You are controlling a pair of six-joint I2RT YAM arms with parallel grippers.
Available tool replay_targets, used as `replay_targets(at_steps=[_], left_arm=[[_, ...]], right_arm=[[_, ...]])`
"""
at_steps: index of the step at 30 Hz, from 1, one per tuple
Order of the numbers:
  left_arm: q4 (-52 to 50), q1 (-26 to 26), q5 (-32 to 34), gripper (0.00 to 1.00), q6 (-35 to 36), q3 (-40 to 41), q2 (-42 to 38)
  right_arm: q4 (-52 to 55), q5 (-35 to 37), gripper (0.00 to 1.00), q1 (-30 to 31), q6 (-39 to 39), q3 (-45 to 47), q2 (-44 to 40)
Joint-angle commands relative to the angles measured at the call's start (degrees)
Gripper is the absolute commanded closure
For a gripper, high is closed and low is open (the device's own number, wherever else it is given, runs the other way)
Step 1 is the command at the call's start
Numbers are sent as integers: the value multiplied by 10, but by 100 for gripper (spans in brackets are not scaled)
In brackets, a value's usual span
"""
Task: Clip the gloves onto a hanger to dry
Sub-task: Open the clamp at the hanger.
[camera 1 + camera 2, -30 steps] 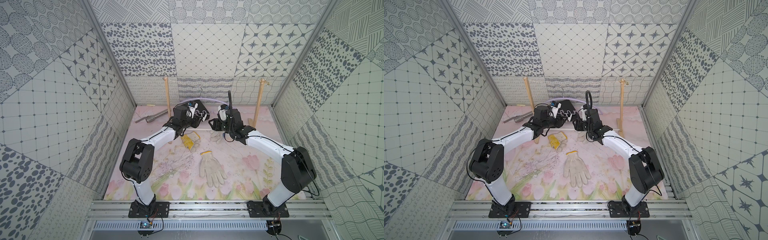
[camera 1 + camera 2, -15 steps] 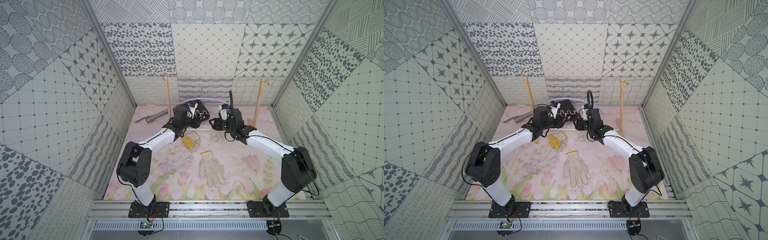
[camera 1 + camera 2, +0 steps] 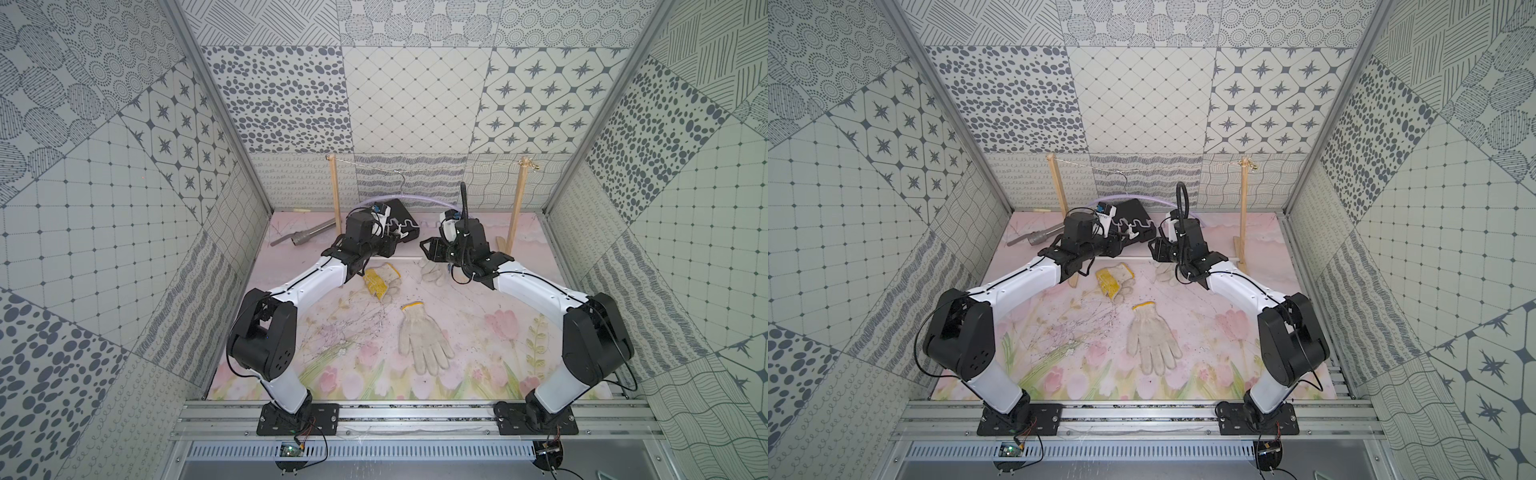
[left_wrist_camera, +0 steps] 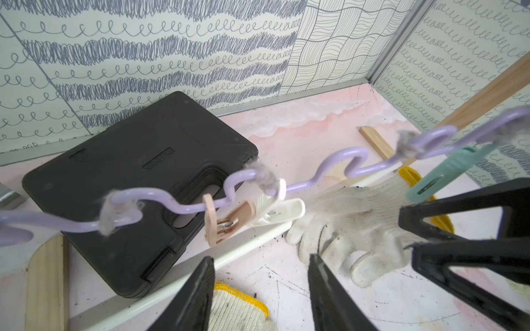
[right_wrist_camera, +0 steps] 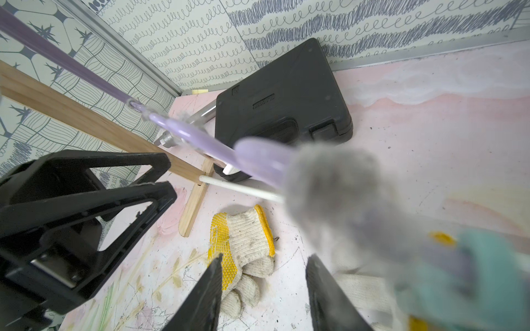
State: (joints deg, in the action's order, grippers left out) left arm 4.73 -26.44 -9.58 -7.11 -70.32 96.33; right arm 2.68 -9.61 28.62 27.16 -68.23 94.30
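At the far left of the floor in a top view, a grey tube [image 3: 302,235] is lying just beside the left wooden post [image 3: 335,195]. Right of that, the dotted glove [image 3: 380,280], its palm speckled yellow, is lying crumpled on the flowered mat [image 3: 498,357], below the left gripper [image 3: 392,242]. That gripper is hovering in front of the black case [image 3: 400,210], and the left wrist view is showing its jaws standing apart with nothing between them. In the upper middle of the frame the hanger [image 3: 419,200] is hanging by its thin hook from the string [image 3: 457,166], its lilac arc spanning the gap behind both arms. The left wrist view is showing its wavy lower bar [image 4: 298,187] carrying a beige clip [image 4: 229,217], a white clip [image 4: 286,210] and a teal clip [image 4: 447,176]. In the centre of the mat the flat glove [image 3: 424,340] is lying spread out, yellow cuff toward the back wall. Right of centre, the right gripper [image 3: 426,248] is hovering over the third glove [image 3: 432,271], which is lying on the mat partly hidden beneath it. Its jaws too are standing apart and holding nothing, tips pointing at the left gripper, near it but not touching. Farther right, the right wooden post [image 3: 516,203] is standing upright.
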Motion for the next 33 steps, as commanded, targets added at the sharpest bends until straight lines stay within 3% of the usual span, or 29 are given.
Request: replay_targets(at_steps=[1,8,18,33], left_arm=[[-2,-7,-28,40,3,0,-10],[11,-7,-69,35,17,-17,14],[37,-7,-62,27,24,-51,60],[151,-14,-37,27,86,-23,90]], right_arm=[[-34,-3,50,-5,10,4,-21],[-35,-8,50,-8,13,2,-19],[-41,-17,50,-12,20,7,-25],[-58,-32,50,-15,30,12,-25]])
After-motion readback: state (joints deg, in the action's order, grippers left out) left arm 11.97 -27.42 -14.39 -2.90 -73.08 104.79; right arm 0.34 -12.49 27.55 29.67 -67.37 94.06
